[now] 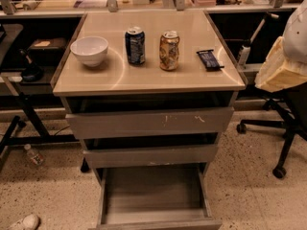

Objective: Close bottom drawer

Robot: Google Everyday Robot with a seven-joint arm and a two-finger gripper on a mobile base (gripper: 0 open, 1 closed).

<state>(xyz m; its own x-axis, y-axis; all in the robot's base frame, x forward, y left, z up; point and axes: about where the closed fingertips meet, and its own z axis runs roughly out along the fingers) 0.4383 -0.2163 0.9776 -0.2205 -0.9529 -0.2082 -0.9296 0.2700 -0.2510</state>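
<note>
1. Grey wood-grain bottom drawer (153,195) stands pulled out at the cabinet's near foot, its front cut off by the frame edge.
2. Closing has not begun; the next move likely needs contact on that front and a push toward the far side.
3. Gripper (280,71) hangs at the right, well apart from the drawer and partly cut off; its opening cannot be told.

1. Past the worktop's right edge: arm (298,25), a smooth white rounded shell with a matt finish. No markings, screws or cables can be made out.
2. Just off the worktop's front right corner, directly under the white shell: gripper (277,74). It is a blocky cream-yellow wedge with a paler top face, and the tan lower side carries faint ridged lines.
3. Both parts are cut off by the right margin.
</note>
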